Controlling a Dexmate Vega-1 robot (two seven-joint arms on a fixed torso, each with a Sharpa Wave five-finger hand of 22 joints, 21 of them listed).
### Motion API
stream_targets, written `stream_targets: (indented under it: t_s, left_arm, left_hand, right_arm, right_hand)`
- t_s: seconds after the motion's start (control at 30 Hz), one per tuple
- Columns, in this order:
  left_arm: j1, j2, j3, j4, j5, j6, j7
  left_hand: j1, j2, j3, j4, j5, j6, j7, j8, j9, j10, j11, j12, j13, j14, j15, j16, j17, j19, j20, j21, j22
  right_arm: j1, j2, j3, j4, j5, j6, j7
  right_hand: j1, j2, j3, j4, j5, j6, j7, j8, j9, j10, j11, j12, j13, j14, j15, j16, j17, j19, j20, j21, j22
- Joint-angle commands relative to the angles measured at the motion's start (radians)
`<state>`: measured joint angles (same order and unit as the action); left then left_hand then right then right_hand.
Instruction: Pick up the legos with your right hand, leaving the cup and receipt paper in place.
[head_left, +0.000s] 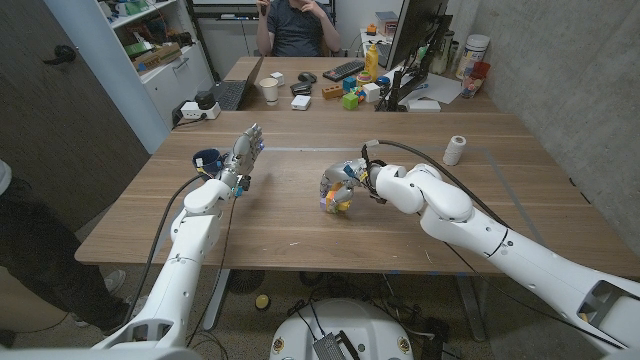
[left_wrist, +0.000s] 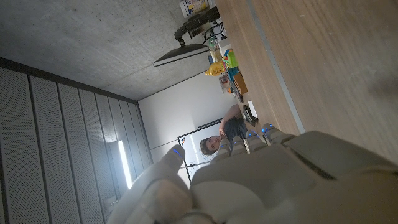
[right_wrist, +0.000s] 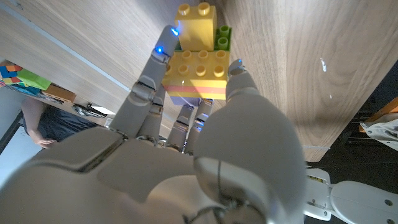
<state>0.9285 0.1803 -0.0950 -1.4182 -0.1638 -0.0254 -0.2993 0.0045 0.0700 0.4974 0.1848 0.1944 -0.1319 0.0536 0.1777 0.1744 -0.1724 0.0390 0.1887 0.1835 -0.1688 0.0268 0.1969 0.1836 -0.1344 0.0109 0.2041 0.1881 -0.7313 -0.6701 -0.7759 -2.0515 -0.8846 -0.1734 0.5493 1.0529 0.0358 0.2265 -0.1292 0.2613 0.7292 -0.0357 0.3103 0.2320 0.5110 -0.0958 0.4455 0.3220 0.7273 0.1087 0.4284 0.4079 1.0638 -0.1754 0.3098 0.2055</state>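
The right hand (head_left: 338, 187) is seen near the middle of the counter (head_left: 300, 235), its fingers (right_wrist: 149, 81) closed around the legos (right_wrist: 196, 68). In the right wrist view a stack of yellow bricks, with a green brick beside and a pinkish layer beneath, is held between the fingers on one side and the thumb on the other. The stack's long axis runs outward along the fingers, away from the palm. Whether the legos are clear of the counter cannot be told; in the head view they sit low, at or just above the wood. The coming move is judged to be a lift straight up, since the bricks already lie inside the grasp.

The left hand (head_left: 245, 152) is raised over the counter's left part, fingers apart and holding nothing, well apart from the legos. A dark cup (head_left: 208, 159) stands just beside it, and a white receipt paper roll (head_left: 455, 150) stands far off to the right.
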Motion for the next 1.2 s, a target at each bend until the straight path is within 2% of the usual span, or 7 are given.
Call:
stream_targets:
  t_s: [0.03,0.27,0.4,0.47,0.57,0.83,1.2]
  left_arm:
    - [0.006,0.004,0.001,-0.011,-0.001,0.004,-0.003]
    - [0.005,0.004,0.002,-0.008,-0.002,0.004,-0.004]
    - [0.004,0.004,0.003,-0.006,-0.002,0.003,-0.005]
    - [0.003,0.004,0.004,-0.005,-0.001,0.001,-0.005]
    - [0.003,0.003,0.004,-0.004,-0.001,-0.001,-0.004]
    - [0.001,0.002,0.008,-0.004,-0.001,0.000,-0.005]
    - [0.011,0.003,0.010,-0.025,0.001,0.005,0.001]
  left_hand:
    - [-0.008,0.067,-0.006,0.002,0.003,0.002,-0.002,0.005,0.003,-0.063,-0.002,0.003,0.002,-0.152,0.003,0.004,0.005,-0.009,0.001,0.008,0.004]
    - [-0.008,0.067,-0.009,0.002,0.003,0.001,0.000,0.005,0.003,-0.062,0.004,0.004,0.002,-0.152,0.003,0.004,0.005,-0.009,0.001,0.008,0.004]
    - [-0.008,0.067,-0.011,0.002,0.004,0.001,-0.001,0.005,0.003,-0.062,0.003,0.004,0.002,-0.152,0.003,0.004,0.005,-0.009,0.001,0.008,0.004]
    - [-0.008,0.067,-0.013,0.002,0.004,0.001,-0.002,0.005,0.003,-0.062,-0.006,0.003,0.002,-0.152,0.003,0.004,0.005,-0.009,0.001,0.008,0.004]
    - [-0.008,0.068,-0.015,0.002,0.004,0.002,-0.001,0.005,0.003,-0.062,0.005,0.004,0.002,-0.151,0.003,0.004,0.005,-0.009,0.001,0.008,0.004]
    - [-0.008,0.068,-0.018,0.002,0.005,0.003,-0.001,0.006,0.003,-0.061,-0.001,0.004,0.002,-0.151,0.003,0.004,0.005,-0.009,0.001,0.008,0.004]
    - [-0.008,0.067,-0.023,0.002,0.005,0.003,-0.002,0.006,0.003,-0.062,0.003,0.004,0.002,-0.152,0.002,0.004,0.005,-0.009,0.001,0.008,0.004]
  right_arm:
    - [-0.012,-0.017,0.033,-0.039,0.012,-0.003,-0.015]
    - [-0.010,-0.030,0.054,-0.060,0.016,0.001,-0.017]
    - [-0.010,-0.036,0.067,-0.074,0.012,0.003,-0.027]
    - [-0.011,-0.039,0.075,-0.079,0.014,0.005,-0.033]
    - [-0.014,-0.046,0.087,-0.088,0.014,0.010,-0.045]
    - [-0.014,-0.052,0.104,-0.106,0.001,0.014,-0.054]
    - [-0.031,-0.064,0.139,-0.148,-0.029,0.007,-0.076]
  right_hand:
    - [0.141,0.138,0.005,0.009,-0.002,0.004,0.001,-0.005,0.005,0.151,0.108,0.018,0.006,0.194,-0.334,-0.003,0.008,0.001,-0.036,0.010,0.003]
    - [0.153,0.140,0.007,0.008,-0.004,0.010,0.003,-0.009,0.007,0.157,0.109,0.030,0.013,0.214,-0.337,0.000,0.023,0.010,-0.035,0.020,0.005]
    - [0.157,0.141,0.008,0.009,-0.005,0.016,0.005,-0.010,0.008,0.159,0.112,0.035,0.017,0.222,-0.336,0.000,0.029,0.011,-0.036,0.024,0.005]
    - [0.159,0.142,0.008,0.010,-0.006,0.019,0.005,-0.010,0.008,0.163,0.113,0.039,0.019,0.227,-0.337,0.000,0.033,0.012,-0.036,0.026,0.006]
    - [0.159,0.143,0.009,0.012,-0.007,0.023,0.006,-0.011,0.009,0.164,0.115,0.042,0.020,0.230,-0.335,-0.002,0.036,0.014,-0.036,0.029,0.006]
    - [0.163,0.144,0.011,0.017,-0.009,0.030,0.009,-0.015,0.010,0.177,0.115,0.055,0.027,0.240,-0.336,-0.008,0.044,0.015,-0.036,0.037,0.007]
    - [0.163,0.146,0.013,0.028,-0.012,0.038,0.014,-0.021,0.013,0.194,0.122,0.074,0.037,0.265,-0.334,-0.013,0.059,0.028,-0.036,0.053,0.008]
